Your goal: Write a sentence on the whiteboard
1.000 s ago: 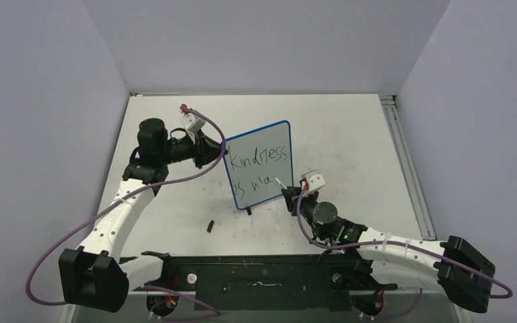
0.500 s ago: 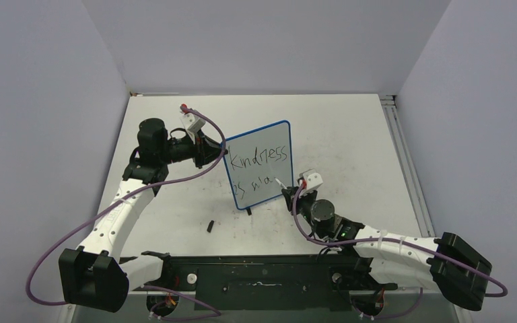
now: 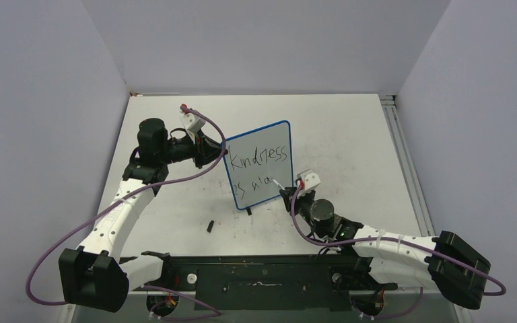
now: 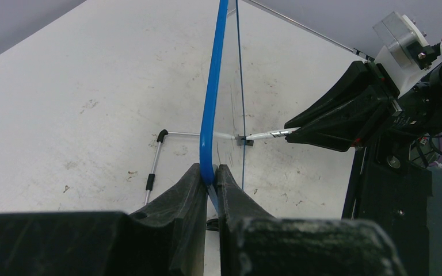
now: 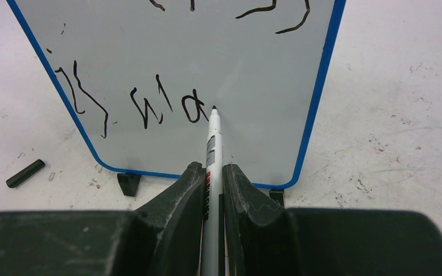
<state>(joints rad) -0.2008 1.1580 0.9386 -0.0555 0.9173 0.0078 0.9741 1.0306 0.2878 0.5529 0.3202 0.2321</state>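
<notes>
We see a white counter (image 3: 350, 128), scuffed and speckled with dark marks. The whiteboard (image 3: 261, 172) stands on it near the middle, on small black feet (image 3: 249, 211). A short black marker cap (image 3: 211, 226) lies near-left of the board, apart from it.

Scuffed white table (image 3: 350, 128), pale lavender-grey walls (image 3: 262, 40) on 3 sides, metal rail (image 3: 407, 168) along right edge, even light

The right wrist view cuts off the top of the whiteboard (image 5: 253, 86), so we see only letter bottoms of the first line of the sentence (image 5: 145, 109). From the left wrist we see the board edge-on, lettering unreadable. The black piece (image 3: 211, 226) near the front edge of the bench (image 3: 350, 134) is too small to name.
</notes>
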